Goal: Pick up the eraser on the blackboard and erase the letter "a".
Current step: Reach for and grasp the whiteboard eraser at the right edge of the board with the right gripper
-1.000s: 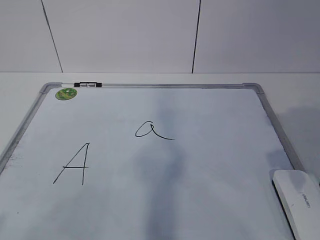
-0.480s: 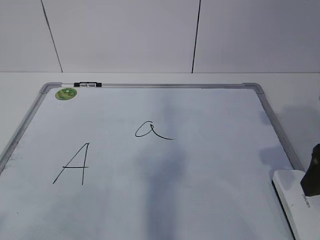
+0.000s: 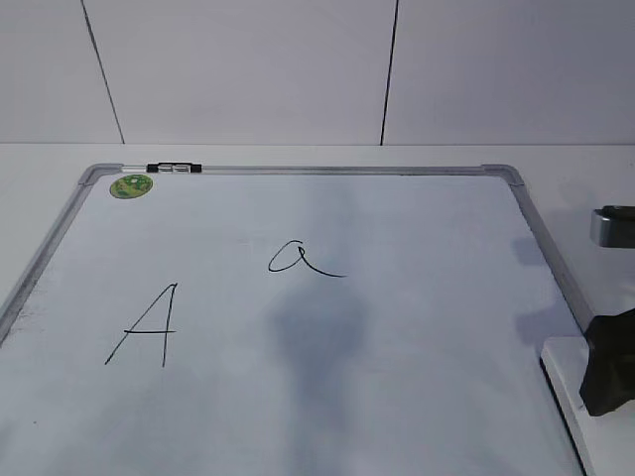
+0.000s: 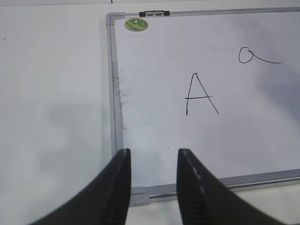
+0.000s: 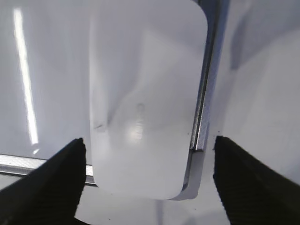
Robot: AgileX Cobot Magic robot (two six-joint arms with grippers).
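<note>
The blackboard point(image 3: 417, 327) lies flat on the table. The small cursive letter "a" point(image 3: 303, 258) is near its middle and also shows in the left wrist view point(image 4: 258, 55). The white eraser point(image 3: 563, 385) lies on the board's near right corner; the right wrist view shows it lengthwise point(image 5: 145, 89). My right gripper point(image 5: 149, 140) is open, with one black finger on each side of the eraser's near end, neither touching it. In the exterior view the right gripper point(image 3: 607, 362) covers part of the eraser. My left gripper point(image 4: 153, 152) is open and empty over the board's near left corner.
A larger capital "A" point(image 3: 147, 325) is drawn left of the "a". A green sticker point(image 3: 131, 184) and a small black-and-white marker point(image 3: 174, 168) sit at the board's far left corner. The white table point(image 4: 51, 93) runs past the board's left edge. A white wall stands behind.
My right gripper has come into the exterior view from the right edge and moved in over the eraser, covering more of it. The board and the letters have not changed.
</note>
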